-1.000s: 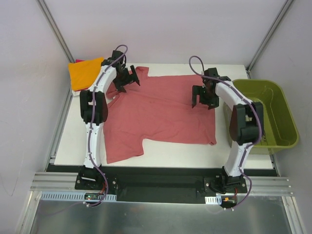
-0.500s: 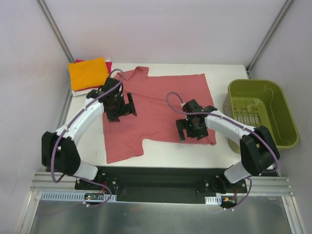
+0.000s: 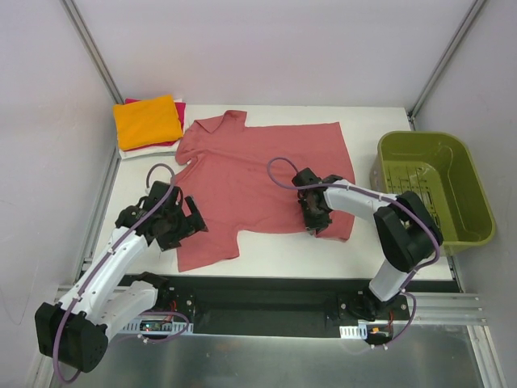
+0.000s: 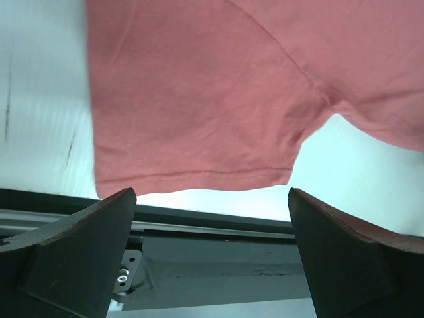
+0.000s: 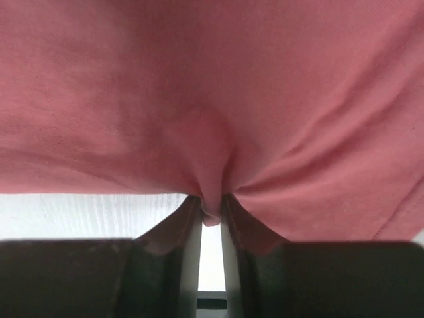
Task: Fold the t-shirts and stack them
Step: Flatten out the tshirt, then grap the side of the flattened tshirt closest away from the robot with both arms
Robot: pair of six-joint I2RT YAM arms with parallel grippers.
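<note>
One big salmon-red t-shirt (image 3: 258,174) lies spread flat on the table (image 3: 323,257), its collar at the far left. One olive basket (image 3: 436,162) stands to its right. Three folded t-shirts (image 3: 147,121), orange over magenta over white, I see stacked in the far-left corner. My right gripper (image 3: 313,224) pinches the big shirt's near side edge. My left gripper (image 3: 189,229) gapes wide beside its near sleeve.
</note>
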